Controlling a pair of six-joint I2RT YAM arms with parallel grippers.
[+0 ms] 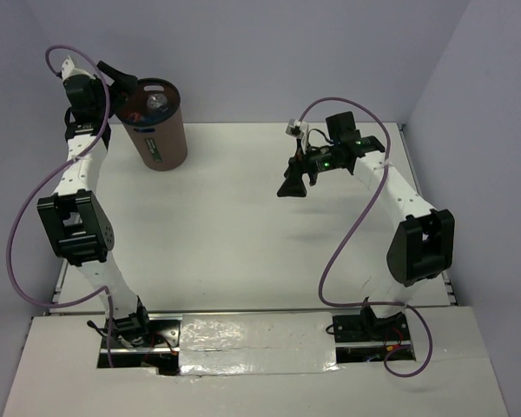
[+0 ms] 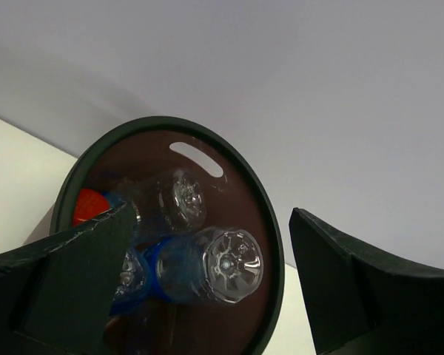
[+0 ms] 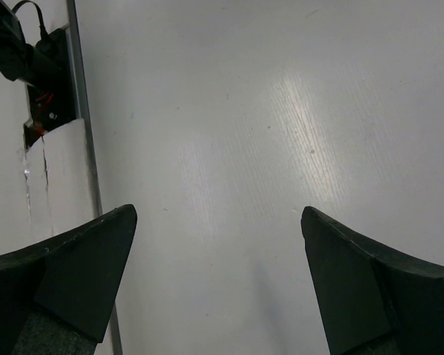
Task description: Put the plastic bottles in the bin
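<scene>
The brown bin (image 1: 163,130) stands at the table's back left. In the left wrist view its dark rim (image 2: 270,222) rings several clear bottles lying inside: a blue-labelled one (image 2: 207,268) bottom-up in the middle, another clear one (image 2: 179,198) behind it, a third blue-labelled one (image 2: 129,277) at the left and a red cap (image 2: 90,205). My left gripper (image 1: 122,80) hovers over the bin's left rim, open and empty. My right gripper (image 1: 295,184) is open and empty above bare table at centre right.
White walls close the back and sides. The right wrist view shows bare table (image 3: 266,148) and the table's metal edge strip (image 3: 85,148) with cabling at its left. Purple cables loop beside both arms.
</scene>
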